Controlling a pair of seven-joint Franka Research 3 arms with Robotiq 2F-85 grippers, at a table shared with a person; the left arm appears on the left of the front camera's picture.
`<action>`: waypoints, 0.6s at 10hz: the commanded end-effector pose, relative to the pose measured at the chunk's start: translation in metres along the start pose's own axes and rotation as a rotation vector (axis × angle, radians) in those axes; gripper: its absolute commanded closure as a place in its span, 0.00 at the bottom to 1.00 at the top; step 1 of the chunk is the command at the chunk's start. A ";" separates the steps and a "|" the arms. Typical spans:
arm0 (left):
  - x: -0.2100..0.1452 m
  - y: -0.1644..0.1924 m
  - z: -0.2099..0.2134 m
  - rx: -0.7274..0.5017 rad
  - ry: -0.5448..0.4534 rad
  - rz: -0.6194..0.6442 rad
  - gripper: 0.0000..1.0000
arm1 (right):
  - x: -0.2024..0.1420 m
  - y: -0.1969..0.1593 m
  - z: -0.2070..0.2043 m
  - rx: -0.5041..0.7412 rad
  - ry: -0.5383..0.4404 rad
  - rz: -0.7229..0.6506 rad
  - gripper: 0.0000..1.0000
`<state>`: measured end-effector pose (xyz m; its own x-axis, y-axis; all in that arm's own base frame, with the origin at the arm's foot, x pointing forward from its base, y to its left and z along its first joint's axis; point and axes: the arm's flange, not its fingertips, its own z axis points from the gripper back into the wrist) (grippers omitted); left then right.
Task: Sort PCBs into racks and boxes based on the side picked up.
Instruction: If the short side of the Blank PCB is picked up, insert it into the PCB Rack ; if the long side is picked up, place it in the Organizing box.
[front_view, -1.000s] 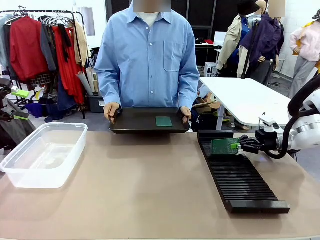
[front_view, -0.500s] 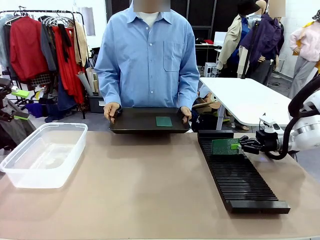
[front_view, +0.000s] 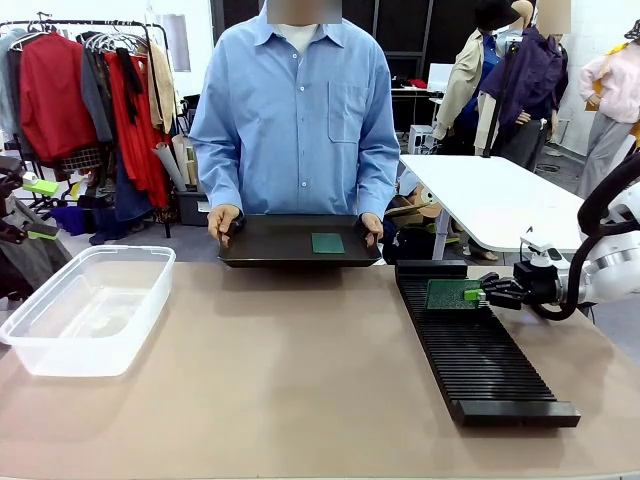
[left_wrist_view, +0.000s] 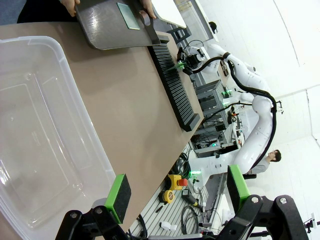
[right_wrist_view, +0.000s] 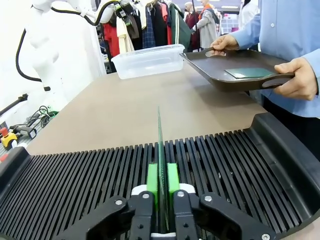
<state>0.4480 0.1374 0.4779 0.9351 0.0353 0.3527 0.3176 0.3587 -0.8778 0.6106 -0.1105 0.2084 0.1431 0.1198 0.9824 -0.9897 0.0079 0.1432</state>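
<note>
My right gripper (front_view: 487, 293) is letting go of a green PCB (front_view: 452, 293), which stands on edge in the slots at the far end of the long black rack (front_view: 480, 350). The right wrist view shows that PCB (right_wrist_view: 160, 145) edge-on between the green pads (right_wrist_view: 152, 181), down among the rack's ridges (right_wrist_view: 75, 185). A second PCB (front_view: 327, 243) lies flat on a black tray (front_view: 270, 245) held by a person. My left gripper (left_wrist_view: 178, 192) hangs open and holds nothing, beside the clear tub (left_wrist_view: 40, 125), which stands at the table's left (front_view: 85, 310).
The person stands at the far side, with a hand (front_view: 222, 220) on each end of the tray. A bare brown tabletop (front_view: 280, 370) lies between tub and rack. A clothes rail (front_view: 90, 90) and a white table (front_view: 490, 195) stand behind.
The right gripper has drawn slightly right and down, and the PCB it is letting go of has sunk lower into the rack slots. The person, tray and left arm have not moved.
</note>
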 end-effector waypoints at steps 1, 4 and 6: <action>-0.001 -0.001 0.000 0.002 0.006 -0.003 0.00 | 0.004 0.004 0.002 0.003 0.001 -0.026 0.43; -0.001 -0.001 0.000 0.002 0.006 -0.003 0.00 | 0.009 0.004 0.007 -0.011 -0.023 -0.033 0.00; -0.001 -0.001 0.000 0.002 0.006 -0.003 0.00 | 0.010 0.004 0.008 -0.016 -0.020 -0.034 0.00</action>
<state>0.4480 0.1374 0.4779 0.9351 0.0353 0.3527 0.3176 0.3587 -0.8778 0.6081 -0.1202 0.2111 0.1517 0.1090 0.9824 -0.9884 0.0177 0.1506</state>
